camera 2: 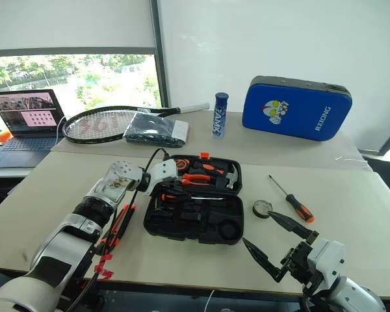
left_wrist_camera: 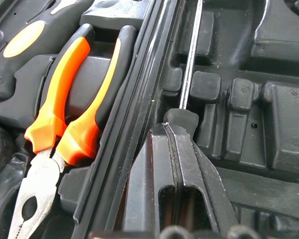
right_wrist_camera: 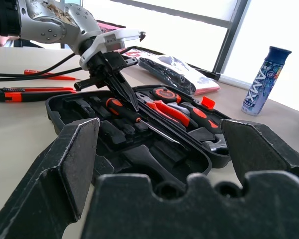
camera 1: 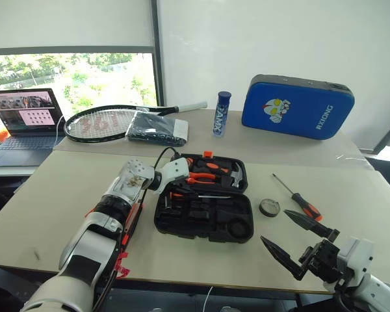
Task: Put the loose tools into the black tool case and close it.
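Writing on blue case: the blue padded case [camera 1: 298, 106] at the back of the table [camera 1: 52, 195] carries white letters that look like "RXIONG" and a cartoon figure.
Writing on bottle: the blue bottle [camera 1: 221, 114] has white letters down its side, perhaps "AMX"; I cannot read them surely.
Black tool case: the black tool case [camera 1: 205, 221] lies open in the middle of the table, with orange pliers [left_wrist_camera: 65, 114] and a hammer [camera 1: 236, 175] in its far half.
Left gripper: the left gripper [right_wrist_camera: 127, 97] is pressed together over the near half of the case, its fingers [left_wrist_camera: 177, 164] touching the handle end of a black-and-orange screwdriver [right_wrist_camera: 120, 110] that lies there; I cannot tell if they pinch it.
Right gripper: the right gripper [camera 1: 298, 239] hovers wide apart at the near right edge, holding nothing.
Loose tools, right: a second screwdriver [camera 1: 299, 198] and the small tape roll [camera 1: 269, 207] lie beside the case.
Loose tools, left: the utility knife [right_wrist_camera: 32, 93] and a slim orange screwdriver [right_wrist_camera: 47, 75] lie by the left arm.
Around: a tennis racket [camera 1: 107, 122], a dark pouch [camera 1: 157, 128] and a laptop [camera 1: 23, 127] are at the back left.
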You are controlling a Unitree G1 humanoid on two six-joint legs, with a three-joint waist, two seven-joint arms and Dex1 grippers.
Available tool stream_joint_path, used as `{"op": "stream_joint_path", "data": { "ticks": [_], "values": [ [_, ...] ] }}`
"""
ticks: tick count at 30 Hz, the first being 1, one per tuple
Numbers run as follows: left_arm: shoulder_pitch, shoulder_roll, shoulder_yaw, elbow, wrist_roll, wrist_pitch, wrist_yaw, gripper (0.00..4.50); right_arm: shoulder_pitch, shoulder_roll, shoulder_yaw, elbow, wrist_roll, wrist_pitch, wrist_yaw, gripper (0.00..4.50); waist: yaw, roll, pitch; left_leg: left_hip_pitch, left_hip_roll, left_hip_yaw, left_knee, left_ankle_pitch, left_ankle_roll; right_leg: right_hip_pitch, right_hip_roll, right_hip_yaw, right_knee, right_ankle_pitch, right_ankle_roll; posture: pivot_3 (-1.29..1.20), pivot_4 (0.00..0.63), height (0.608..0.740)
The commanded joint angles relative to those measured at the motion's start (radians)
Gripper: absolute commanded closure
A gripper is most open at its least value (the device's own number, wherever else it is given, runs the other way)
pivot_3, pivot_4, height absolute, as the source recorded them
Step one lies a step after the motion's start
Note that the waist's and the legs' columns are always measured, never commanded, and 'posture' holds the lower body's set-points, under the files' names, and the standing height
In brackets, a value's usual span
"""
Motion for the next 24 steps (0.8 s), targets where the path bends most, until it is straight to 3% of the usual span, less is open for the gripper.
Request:
{"op": "stream_joint_path", "data": {
  "ticks": [1,8,12,15,18,24],
  "values": [
    [0.038,-0.014,-0.049,-0.031,0.035,0.008,-0.016,4.48,-0.003,-0.002,-0.009,-0.034,0.001,-0.009,-0.013,0.0,0.002,0.0,0.0,0.0,0.0,0.0,0.0,0.0,0.0,0.0,0.0,0.0,0.0,0.0,0.0,0.0,0.15,0.74],
    [0.067,-0.023,-0.086,-0.047,0.093,0.013,0.044,4.48,-0.006,0.007,-0.003,-0.022,-0.012,-0.019,-0.021,0.0,0.003,0.003,-0.003,0.001,0.0,0.0,0.0,0.0,0.0,0.002,0.0,0.0,-0.001,0.0,0.001,0.0,0.15,0.74],
    [0.083,-0.021,-0.021,-0.091,0.032,0.001,0.054,4.48,0.005,0.005,-0.029,-0.019,0.004,-0.016,-0.027,0.0,0.004,0.005,-0.003,0.005,0.0,0.0,0.0,0.0,0.0,0.006,0.0,0.0,-0.001,-0.002,0.004,0.0,0.15,0.74],
    [0.113,0.016,0.091,-0.159,-0.099,-0.014,-0.007,4.48,0.047,-0.011,-0.101,-0.017,0.058,-0.002,-0.015,0.0,0.003,0.005,-0.003,0.005,0.0,0.0,0.0,0.0,0.0,0.006,0.0,0.0,-0.001,-0.003,0.004,0.0,0.15,0.74],
    [0.189,0.09,0.214,-0.267,-0.264,-0.018,-0.131,3.78,0.126,-0.021,-0.188,0.025,0.086,-0.02,0.023,0.0,-0.002,0.005,-0.003,0.0,0.0,0.0,-0.001,0.0,0.0,0.0,0.0,0.0,0.0,0.0,0.0,0.0,0.15,0.74],
    [0.397,0.261,0.377,-0.371,-0.427,-0.032,-0.267,1.58,0.247,0.015,-0.319,0.135,0.097,-0.073,0.062,0.0,-0.012,0.007,-0.004,0.002,0.002,0.001,-0.002,-0.001,0.001,0.0,0.0,0.001,0.0,0.0,-0.001,0.0,0.15,0.74]
  ]
}}
